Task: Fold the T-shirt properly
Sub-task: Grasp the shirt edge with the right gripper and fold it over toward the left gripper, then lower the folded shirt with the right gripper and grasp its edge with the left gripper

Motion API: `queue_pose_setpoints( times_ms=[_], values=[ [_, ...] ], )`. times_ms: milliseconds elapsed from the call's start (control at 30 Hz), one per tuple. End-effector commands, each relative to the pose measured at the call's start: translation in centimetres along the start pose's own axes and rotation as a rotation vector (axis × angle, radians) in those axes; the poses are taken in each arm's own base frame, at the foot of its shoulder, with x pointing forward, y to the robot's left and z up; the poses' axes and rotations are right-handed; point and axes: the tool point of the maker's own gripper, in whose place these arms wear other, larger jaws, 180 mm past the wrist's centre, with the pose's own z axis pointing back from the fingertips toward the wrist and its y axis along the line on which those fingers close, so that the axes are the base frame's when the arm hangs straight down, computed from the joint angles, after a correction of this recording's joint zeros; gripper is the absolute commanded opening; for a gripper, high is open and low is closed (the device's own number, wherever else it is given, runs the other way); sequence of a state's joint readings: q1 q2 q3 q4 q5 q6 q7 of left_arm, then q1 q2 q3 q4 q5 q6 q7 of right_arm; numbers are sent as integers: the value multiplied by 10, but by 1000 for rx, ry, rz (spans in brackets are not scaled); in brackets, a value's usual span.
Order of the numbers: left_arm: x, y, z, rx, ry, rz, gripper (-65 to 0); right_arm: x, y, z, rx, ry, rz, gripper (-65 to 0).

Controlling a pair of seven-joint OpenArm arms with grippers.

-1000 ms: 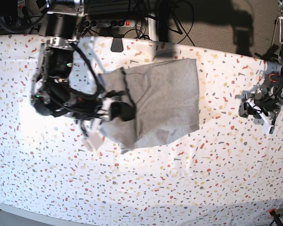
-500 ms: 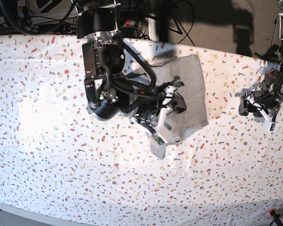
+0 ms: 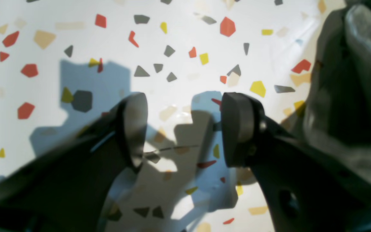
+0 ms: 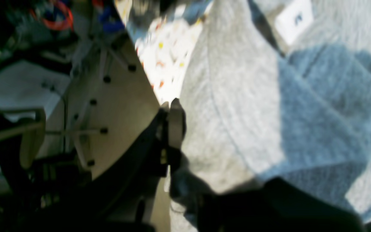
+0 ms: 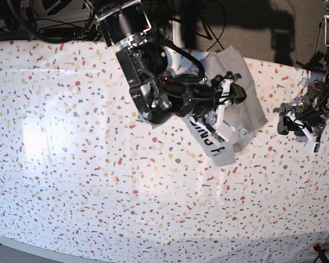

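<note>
Right gripper [image 5: 230, 112] pinches the T-shirt [image 5: 247, 112], lettered side showing underneath at 6 o'clock. Left gripper [image 3: 184, 129] spread, empty, over the desk [image 5: 71, 164] at 3 o'clock.

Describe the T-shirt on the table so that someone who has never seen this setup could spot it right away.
Look at the white tablecloth speckled with coloured flecks, then toward its far edge, right of centre, under the big black arm reaching across. The T-shirt is the bunched heather-grey cloth there, gripped by the right gripper. It is the only fabric item, and a turned-over flap shows bold black lettering.
</note>
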State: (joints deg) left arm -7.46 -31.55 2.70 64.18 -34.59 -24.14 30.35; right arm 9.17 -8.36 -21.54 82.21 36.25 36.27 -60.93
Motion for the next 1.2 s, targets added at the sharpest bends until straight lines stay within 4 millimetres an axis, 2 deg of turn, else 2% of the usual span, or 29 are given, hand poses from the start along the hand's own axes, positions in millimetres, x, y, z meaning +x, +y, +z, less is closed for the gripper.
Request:
queue_pose_setpoints(
  times_ms=[0,67,133,167,300,467,533,600,700,767,833,967,1167],
  values=[
    [16,6,5,8,-33,-13,-298,21,13,1,48,-57,36,-647],
    [16,6,5,9,-33,-14,-298,24,28,-2,109,-73,35,-483],
    [16,6,5,9,-32,-14,-298,29,45,-2,189,-102,19,-373],
    [16,6,5,9,-32,-14,-298,33,54,-2,232,-118,14,-352],
    [16,6,5,8,-33,-14,-298,41,82,5,381,-154,-12,-350],
    [20,4,5,-6,-46,11,-299,48,72,13,362,-124,29,-351],
    [21,-2,6,-41,-49,50,-320,58,58,20,322,-134,50,-352],
    [21,-16,7,-106,-32,44,-368,67,32,27,217,-135,76,-402],
    [22,-32,10,-184,-18,57,-440,76,-11,40,35,-124,106,-545],
    [26,-36,11,-205,-32,83,-474,79,-31,45,-60,-125,118,-640],
    [30,-40,12,-227,-50,113,-513,80,-39,46,-105,-136,130,-650],
    [30,-49,15,-271,-37,136,-639,73,-39,33,-117,-103,157,-650],
    [36,-57,18,-291,-41,103,-650,30,-50,-2,-152,62,185,-650]
  ],
)
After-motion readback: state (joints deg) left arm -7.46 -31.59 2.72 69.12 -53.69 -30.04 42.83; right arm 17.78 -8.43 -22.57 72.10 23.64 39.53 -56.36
